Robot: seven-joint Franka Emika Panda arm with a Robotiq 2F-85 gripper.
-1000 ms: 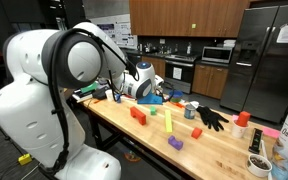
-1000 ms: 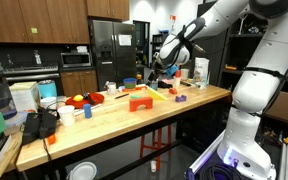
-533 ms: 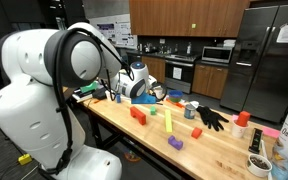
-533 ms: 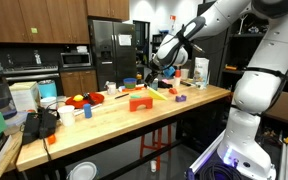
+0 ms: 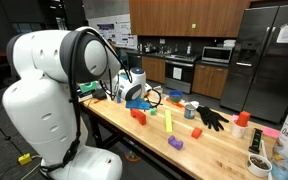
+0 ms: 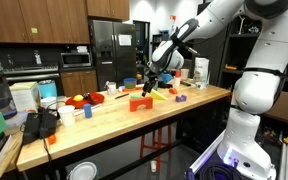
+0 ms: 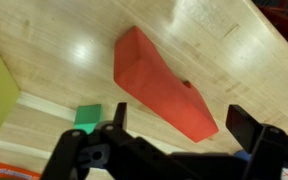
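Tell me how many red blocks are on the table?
2. A long red block lies under the pincer; a small red block sits by the black glove. Others may be hidden.

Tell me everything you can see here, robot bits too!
red block: one, red, flat on the table under the gripper
small block: one, green, beside the red block
long block: one, yellow-green, flat mid-table
little red block: one, red, near the long block
purple block: one, purple, near the table's edge
glove: one, black, beyond the long block
table: one, light wood, under everything
gripper: one, black, open, above the red block
arm: one, white, beside the table
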